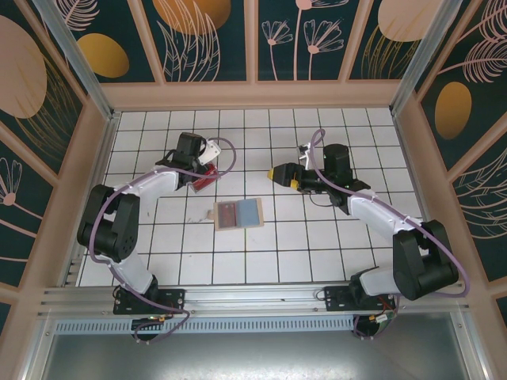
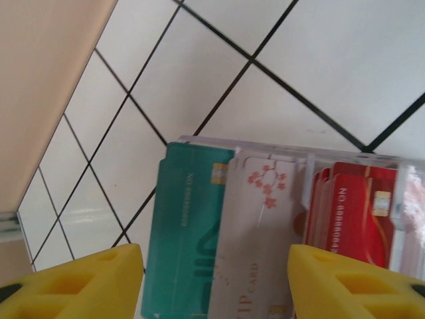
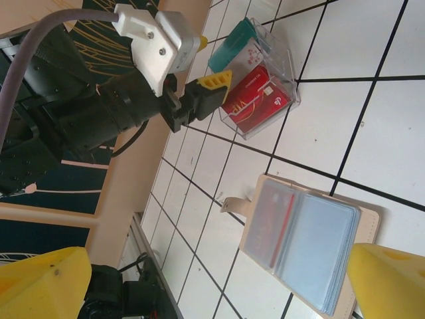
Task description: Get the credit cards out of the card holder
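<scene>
Yellow-fingered left hand (image 2: 216, 286), parted and empty, hangs over the clear plastic tray (image 2: 279, 147) of cards (image 2: 186, 226) at far left; the tan folding card holder (image 1: 249, 211) lies open on the white tiled desk (image 1: 182, 237), red credit card (image 1: 228, 212) inside, unpinned by the wide-open right hand (image 1: 277, 174), so tugging may drag it.

**Black Joints, Yellow Fingers**

The left arm (image 1: 119, 222) and right arm (image 1: 420, 261) were black at the joints with pale grey-white link shells, each trailed by a lilac cable (image 3: 46, 32). The left gripper (image 2: 212, 286) bore yellow fingers (image 2: 73, 282) and a white camera mount (image 3: 156, 36) with two screws. The right gripper (image 1: 281, 172) matched in yellow.
</scene>
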You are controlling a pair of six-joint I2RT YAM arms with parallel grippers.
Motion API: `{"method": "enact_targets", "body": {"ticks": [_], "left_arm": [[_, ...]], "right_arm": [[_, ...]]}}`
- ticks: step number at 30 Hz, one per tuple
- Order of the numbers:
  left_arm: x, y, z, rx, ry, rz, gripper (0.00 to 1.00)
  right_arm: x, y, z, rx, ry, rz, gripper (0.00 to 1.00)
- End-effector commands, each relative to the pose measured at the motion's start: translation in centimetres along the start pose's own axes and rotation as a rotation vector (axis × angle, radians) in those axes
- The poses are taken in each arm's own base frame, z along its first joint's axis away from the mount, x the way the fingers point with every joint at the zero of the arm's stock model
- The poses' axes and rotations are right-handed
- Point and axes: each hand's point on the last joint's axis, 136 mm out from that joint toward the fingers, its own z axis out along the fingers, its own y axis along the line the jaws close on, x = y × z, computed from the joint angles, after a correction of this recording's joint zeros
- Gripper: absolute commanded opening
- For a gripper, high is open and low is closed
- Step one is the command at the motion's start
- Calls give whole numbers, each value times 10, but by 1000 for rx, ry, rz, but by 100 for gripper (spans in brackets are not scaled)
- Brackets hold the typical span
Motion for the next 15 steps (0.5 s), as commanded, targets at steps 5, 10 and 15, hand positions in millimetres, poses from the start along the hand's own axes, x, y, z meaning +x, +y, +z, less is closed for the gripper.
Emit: {"method": "enact_targets", "body": {"ticks": [5, 10, 15], "left_arm": [[-33, 33, -27, -57, -100, -145, 59], [-52, 66, -55, -127, -169, -370, 59], [-55, 85, -84, -155, -208, -649, 60]], "right_arm": [[-11, 6, 1, -33, -12, -35, 99], [-10, -7, 7, 40, -17, -30, 99], [-6, -33, 20, 177, 0, 11, 99]]}}
